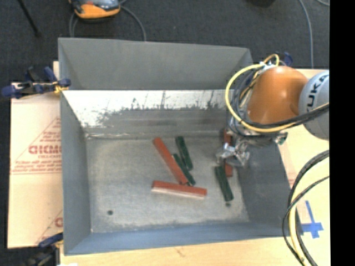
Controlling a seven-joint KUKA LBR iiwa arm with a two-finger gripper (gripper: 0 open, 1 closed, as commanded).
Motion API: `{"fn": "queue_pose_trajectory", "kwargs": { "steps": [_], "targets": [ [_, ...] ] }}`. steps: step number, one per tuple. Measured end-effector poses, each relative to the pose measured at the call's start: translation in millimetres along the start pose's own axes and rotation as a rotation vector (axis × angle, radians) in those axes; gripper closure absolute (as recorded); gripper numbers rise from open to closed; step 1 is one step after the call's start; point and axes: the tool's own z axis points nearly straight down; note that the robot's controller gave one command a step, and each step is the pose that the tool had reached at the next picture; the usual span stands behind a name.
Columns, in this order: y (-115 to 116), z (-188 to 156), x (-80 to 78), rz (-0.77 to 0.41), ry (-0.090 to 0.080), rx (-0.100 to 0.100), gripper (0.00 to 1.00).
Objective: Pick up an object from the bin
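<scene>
The claw (233, 155) hangs low in the right part of the grey metal bin (111, 176), not far from the back wall, beneath the arm's orange dome-shaped cover (274, 96) and its loops of yellow and black cable (237, 96); we cannot tell how far open it is, because its tip is too small and cluttered to read, and we see nothing plainly held in it. Just in front of the claw lies a dark green, flat, narrow stick (224, 183), of a material we cannot make out; it runs from near the claw's tip towards the front wall, tilted slightly to the right. A small reddish piece (228, 171) sits at the upper end of this stick, and we cannot tell whether it touches the claw. Well to the left, near the middle of the floor, we find a loose cluster; a long red-brown flat stick (168, 158) lies diagonally, and two shorter dark green sticks (184, 152) lie against its right side, one seemingly crossing it near its lower end. In front of these a pale red flat bar (178, 190) lies almost level, its right end touching or just beside the lower end of the diagonal stick; the cluster is apart from the claw and from the green stick beside it.
</scene>
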Motion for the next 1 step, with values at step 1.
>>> {"fn": "queue_pose_trajectory", "kwargs": {
  "steps": [1],
  "targets": [
    [0.9,-1.5,1.2,-0.005,0.002,-0.001,1.00]
  ]
}}
